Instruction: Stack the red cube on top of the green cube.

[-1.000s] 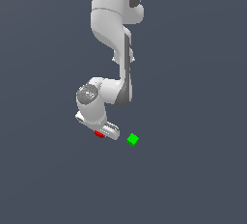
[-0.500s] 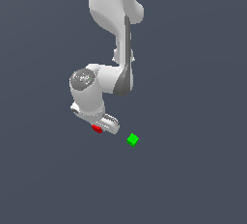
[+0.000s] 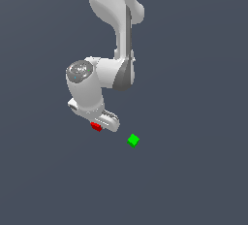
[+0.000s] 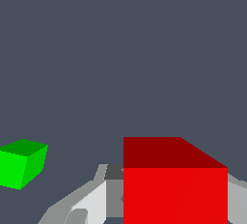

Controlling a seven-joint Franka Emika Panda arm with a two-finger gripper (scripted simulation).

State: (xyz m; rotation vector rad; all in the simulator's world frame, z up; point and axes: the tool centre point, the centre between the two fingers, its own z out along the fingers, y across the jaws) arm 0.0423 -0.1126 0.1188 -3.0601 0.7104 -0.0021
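Item: my gripper [image 3: 99, 124], fingers clamped on the red cube [image 3: 96, 127], left of centre in the exterior view. Item: green cube [image 3: 133, 140], free on the floor, lower right of the red one, near but apart. Carry goes that way.

I see a small plain bright red cube [image 3: 96, 127] at my glossy white gripper [image 3: 99, 124], shaded darker red on one face. Near the gripper sits a small plain bright green cube [image 3: 133, 140], over a uniform slate-grey ground [image 3: 193, 170].
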